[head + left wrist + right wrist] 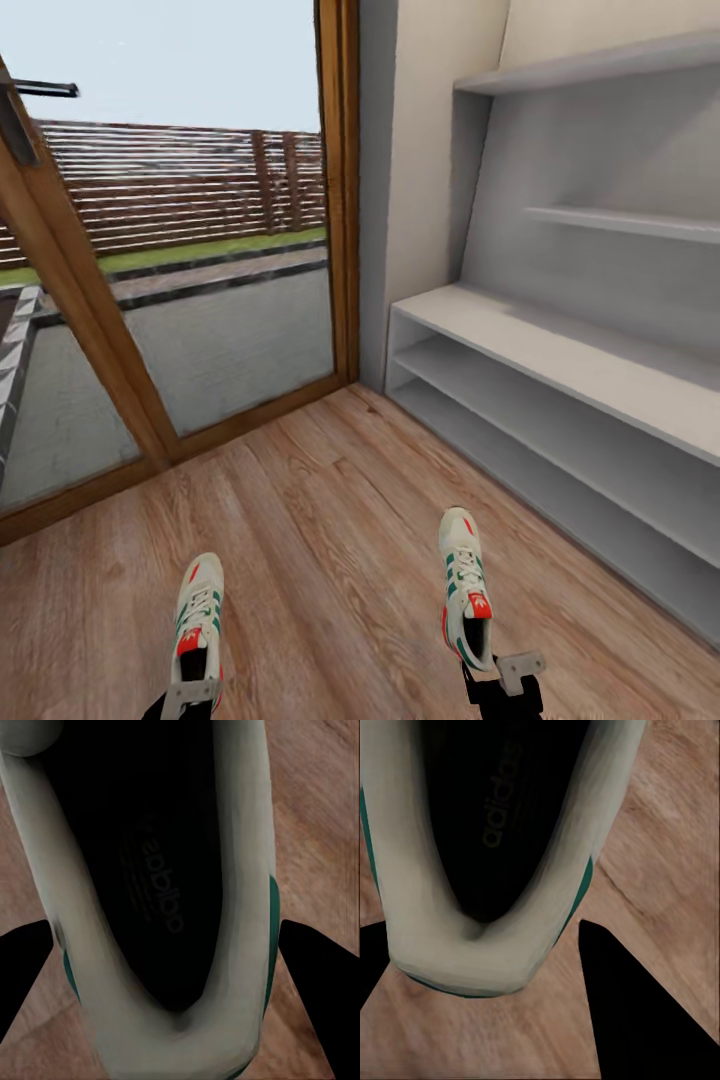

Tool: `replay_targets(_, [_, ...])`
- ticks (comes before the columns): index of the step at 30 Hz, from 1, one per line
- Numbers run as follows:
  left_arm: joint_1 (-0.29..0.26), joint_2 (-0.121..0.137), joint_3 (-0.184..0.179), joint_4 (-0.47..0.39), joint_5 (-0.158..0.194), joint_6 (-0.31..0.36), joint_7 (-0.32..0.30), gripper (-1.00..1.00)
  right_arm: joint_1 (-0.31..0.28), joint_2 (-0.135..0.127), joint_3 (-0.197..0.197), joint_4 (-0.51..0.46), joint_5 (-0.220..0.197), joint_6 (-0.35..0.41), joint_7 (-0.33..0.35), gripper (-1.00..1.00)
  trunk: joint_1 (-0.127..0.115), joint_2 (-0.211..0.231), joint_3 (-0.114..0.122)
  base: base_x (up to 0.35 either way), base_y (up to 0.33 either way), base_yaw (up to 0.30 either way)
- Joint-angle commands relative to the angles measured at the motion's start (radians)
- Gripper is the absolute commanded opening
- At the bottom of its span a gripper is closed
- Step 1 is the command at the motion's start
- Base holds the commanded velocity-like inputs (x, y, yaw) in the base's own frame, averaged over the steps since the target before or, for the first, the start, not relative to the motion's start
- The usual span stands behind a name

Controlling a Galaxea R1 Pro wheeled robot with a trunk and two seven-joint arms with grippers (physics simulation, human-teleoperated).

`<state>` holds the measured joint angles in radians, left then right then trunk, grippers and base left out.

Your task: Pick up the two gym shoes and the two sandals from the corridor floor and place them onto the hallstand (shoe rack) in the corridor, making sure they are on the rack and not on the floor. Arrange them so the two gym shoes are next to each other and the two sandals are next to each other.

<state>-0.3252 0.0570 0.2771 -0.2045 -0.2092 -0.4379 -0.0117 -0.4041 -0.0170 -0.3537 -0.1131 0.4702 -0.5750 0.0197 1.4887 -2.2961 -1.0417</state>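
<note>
Two gym shoes are seen low in the head view, toes pointed away from the robot: the left gym shoe [197, 622] and the right gym shoe [467, 588], well apart, with bare corridor floor [330, 560] between them. The left gripper [190, 697] is placed at the heel of the left shoe and the right gripper [505, 680] at the heel of the right one; both are cut off by the lower picture edge.

In the left wrist view the dark fingers [319, 975] are spread on either side of the shoe's heel [180, 1020], with no floor showing between the fingertips and the shoe; it is clamped. In the right wrist view one finger [637, 1005] is set just beside the heel [472, 945], the other cut off at the picture's edge; whether the shoe is touched cannot be told.

The hallstand [560, 350] is ranged along the right, its bench top and two lower shelves unoccupied, its far end cut off. Open floor is left between it and the right shoe. Ahead, the floor is bounded by a wood-framed glass door [230, 330], through which a fence [180, 180] is seen.
</note>
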Motion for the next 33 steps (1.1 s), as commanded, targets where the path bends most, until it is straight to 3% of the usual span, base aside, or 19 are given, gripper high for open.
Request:
replay_targets(1, [0.0, 0.0, 0.008, 0.001, -0.01, -0.004, 0.0, -1.0, -0.001, 0.0, -0.008, 0.001, 0.007, -0.003, 0.001, -1.0, 0.0, 0.0, -0.001, 0.0, 0.0, -0.3])
replay_targets(33, [-0.001, -0.002, 0.008, 0.001, -0.012, -0.004, -0.001, -1.0, -0.001, 0.0, -0.008, 0.001, 0.007, -0.003, 0.0, -1.0, 0.0, 0.0, -0.001, 0.0, 0.0, -0.3])
